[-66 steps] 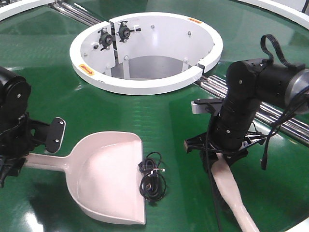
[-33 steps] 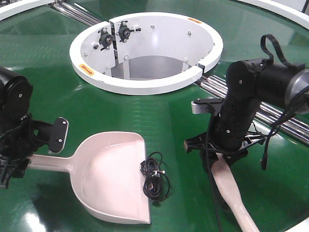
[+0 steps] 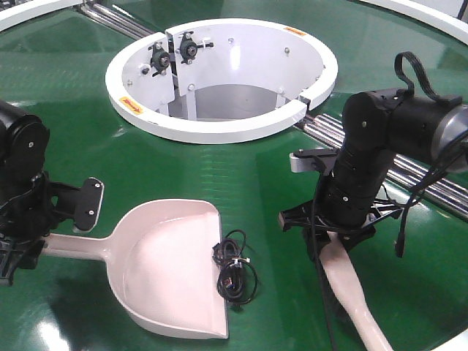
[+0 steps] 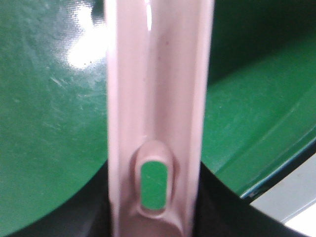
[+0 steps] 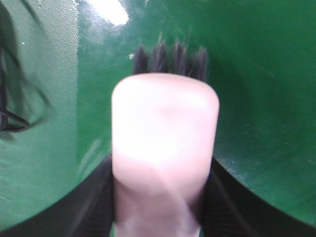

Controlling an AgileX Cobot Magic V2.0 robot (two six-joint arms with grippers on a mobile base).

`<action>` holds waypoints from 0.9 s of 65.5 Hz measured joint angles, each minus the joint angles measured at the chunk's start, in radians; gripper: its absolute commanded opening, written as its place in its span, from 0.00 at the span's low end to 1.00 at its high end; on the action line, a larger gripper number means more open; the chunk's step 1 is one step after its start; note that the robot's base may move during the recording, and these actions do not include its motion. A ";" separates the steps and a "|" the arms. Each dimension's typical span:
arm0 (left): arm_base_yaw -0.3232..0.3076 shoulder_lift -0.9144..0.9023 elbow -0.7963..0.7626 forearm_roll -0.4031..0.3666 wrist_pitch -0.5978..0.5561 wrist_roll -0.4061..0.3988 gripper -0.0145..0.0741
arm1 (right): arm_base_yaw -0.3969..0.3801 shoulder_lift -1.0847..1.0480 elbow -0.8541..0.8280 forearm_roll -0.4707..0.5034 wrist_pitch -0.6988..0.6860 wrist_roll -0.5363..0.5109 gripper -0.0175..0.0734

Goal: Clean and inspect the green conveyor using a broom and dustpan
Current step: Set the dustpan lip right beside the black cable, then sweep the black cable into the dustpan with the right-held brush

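The pale pink dustpan [image 3: 164, 267] lies on the green conveyor [image 3: 241, 168], its mouth facing right. My left gripper [image 3: 45, 241] is shut on its straight handle [image 4: 155, 98], just behind the hang hole [image 4: 154, 185], with dark fingers [image 4: 86, 212] on both sides. On the right, my right gripper [image 3: 338, 235] is shut on the pink broom [image 3: 352, 292], which runs down toward the frame's lower edge. The right wrist view shows the broom's rounded head [image 5: 165, 128] and its dark bristles [image 5: 170, 58] on the belt.
A coiled black cable [image 3: 234, 272] lies at the dustpan's front lip, partly on it. The white ring-shaped opening [image 3: 219, 73] sits behind both arms. Chrome roller bars [image 3: 413, 183] run behind the right arm.
The left arm has pushed the dustpan a little to the right, so its lip now sits under the edge of the cable coil. The right arm and broom have stayed still.
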State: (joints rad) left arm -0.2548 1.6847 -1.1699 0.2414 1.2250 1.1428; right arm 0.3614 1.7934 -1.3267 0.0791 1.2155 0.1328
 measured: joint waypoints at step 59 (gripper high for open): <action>0.000 0.000 0.000 -0.002 0.000 0.000 0.14 | 0.016 0.016 -0.009 0.066 -0.032 0.009 0.19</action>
State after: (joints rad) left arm -0.2548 1.6847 -1.1699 0.2391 1.2250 1.1428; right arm 0.3779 1.8096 -1.3360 0.1448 1.1838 0.1423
